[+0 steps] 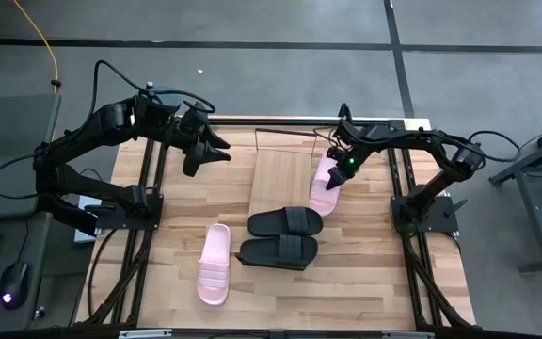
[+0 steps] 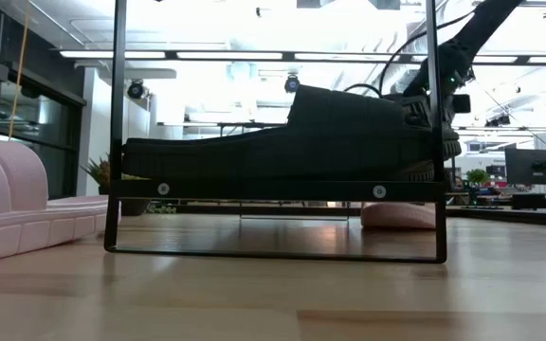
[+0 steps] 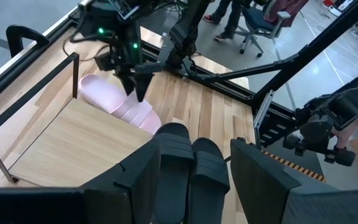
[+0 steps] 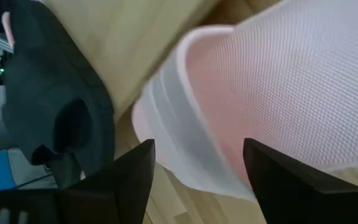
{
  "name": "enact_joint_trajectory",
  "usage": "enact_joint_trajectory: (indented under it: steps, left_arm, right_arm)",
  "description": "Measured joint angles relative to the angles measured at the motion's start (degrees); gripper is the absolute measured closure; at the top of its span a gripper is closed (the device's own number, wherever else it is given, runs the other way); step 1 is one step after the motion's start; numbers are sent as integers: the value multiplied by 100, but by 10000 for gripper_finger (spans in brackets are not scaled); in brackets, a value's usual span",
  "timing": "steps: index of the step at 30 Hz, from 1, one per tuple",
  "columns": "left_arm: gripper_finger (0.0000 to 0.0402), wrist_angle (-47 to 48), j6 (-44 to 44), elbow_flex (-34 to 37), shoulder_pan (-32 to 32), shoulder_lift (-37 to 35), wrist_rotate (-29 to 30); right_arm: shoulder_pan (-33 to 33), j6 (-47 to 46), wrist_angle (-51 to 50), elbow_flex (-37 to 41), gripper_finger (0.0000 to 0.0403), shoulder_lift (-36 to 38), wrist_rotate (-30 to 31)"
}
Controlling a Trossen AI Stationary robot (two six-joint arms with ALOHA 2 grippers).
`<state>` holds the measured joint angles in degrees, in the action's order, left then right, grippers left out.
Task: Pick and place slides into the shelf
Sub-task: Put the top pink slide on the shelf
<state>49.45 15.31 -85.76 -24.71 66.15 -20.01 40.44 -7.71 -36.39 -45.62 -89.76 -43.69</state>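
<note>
I am holding my left tool [image 1: 222, 148] partly open and empty above the table's [image 1: 365, 273] far left part, waiting. Moving right: a pale pink slide [image 1: 215, 264] near the front, the bare light-wood shelf [image 1: 278, 179] on its wire frame, two matte black slides [image 1: 285, 222] at its near end. My right tool [image 1: 332, 182] is straddling the second pink slide [image 1: 322, 193] beside the shelf's right edge, fingers spread, not yet gripping; I judge closing on its soft ribbed strap comes next, then lifting.
</note>
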Motion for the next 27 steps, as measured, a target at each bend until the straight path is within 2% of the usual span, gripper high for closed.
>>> enact_joint_trajectory:
  steps: [9, 27]
  left_arm:
    - [222, 0, -1, 0, 0, 0, 4]
    - [222, 2, -3, 0, 0, 0, 337]
  right_arm:
    - [-120, -633, 934, 796, 197, 11, -347]
    - [-163, -1290, 1496, 836, 289, 6, -146]
